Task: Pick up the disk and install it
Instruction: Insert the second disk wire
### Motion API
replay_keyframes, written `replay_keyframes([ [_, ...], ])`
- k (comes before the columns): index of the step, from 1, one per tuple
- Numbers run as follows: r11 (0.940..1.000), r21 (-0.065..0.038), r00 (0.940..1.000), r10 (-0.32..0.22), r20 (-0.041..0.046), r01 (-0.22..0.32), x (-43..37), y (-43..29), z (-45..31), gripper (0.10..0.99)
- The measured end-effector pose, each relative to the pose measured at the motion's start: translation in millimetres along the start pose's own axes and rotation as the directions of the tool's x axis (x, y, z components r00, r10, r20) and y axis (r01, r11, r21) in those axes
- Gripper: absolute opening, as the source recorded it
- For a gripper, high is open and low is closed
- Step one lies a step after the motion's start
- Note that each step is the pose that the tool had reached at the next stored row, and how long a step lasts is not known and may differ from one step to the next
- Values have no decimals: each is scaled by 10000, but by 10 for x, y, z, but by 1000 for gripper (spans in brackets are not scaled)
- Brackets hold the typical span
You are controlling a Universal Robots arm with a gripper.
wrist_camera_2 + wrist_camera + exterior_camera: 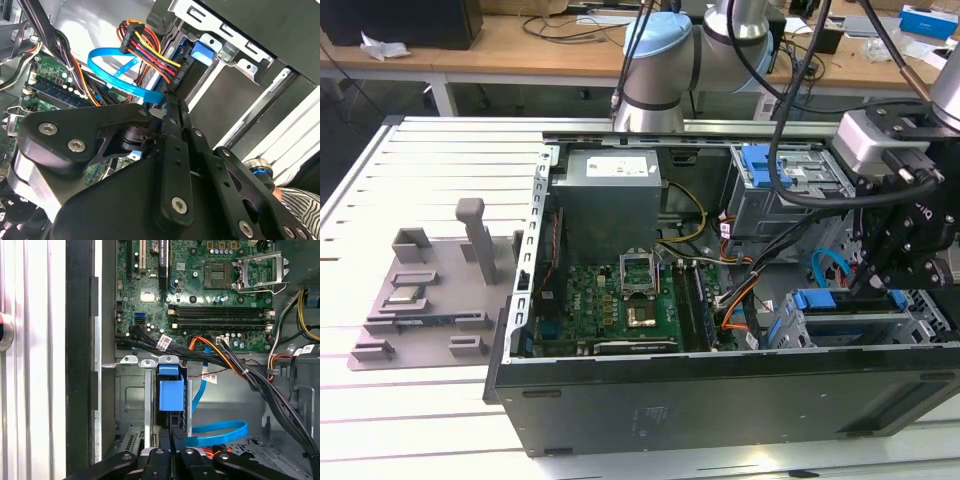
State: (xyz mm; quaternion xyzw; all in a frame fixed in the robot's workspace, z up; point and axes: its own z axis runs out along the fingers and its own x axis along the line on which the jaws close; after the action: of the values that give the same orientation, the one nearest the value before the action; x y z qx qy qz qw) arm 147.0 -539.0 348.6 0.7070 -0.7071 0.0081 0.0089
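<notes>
The disk (171, 390) stands on edge in a slot of the metal drive cage (131, 395), its blue plastic end toward me. In the exterior view its blue rail (825, 300) lies in the cage at the case's lower right corner. My gripper (172, 432) is shut, with its two black fingers pressed together and their tips at the disk's end. In the second wrist view the same shut gripper (172, 105) points at the dark edge of the disk below its blue tab (202, 52). Seen from outside, the gripper (868, 282) hangs just over the cage.
A blue flat cable (220, 432) loops close beside the fingers, and a bundle of coloured power wires (150, 45) plugs in near the disk. The motherboard (620, 300) and power supply (610, 200) lie to the exterior view's left. A grey fixture (420, 300) sits outside the case.
</notes>
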Motion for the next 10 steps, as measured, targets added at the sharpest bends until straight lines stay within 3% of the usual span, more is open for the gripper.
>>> replay_keyframes([
  [10,10000,-53,10000,-2,77,3,-14,-23,12,157],
])
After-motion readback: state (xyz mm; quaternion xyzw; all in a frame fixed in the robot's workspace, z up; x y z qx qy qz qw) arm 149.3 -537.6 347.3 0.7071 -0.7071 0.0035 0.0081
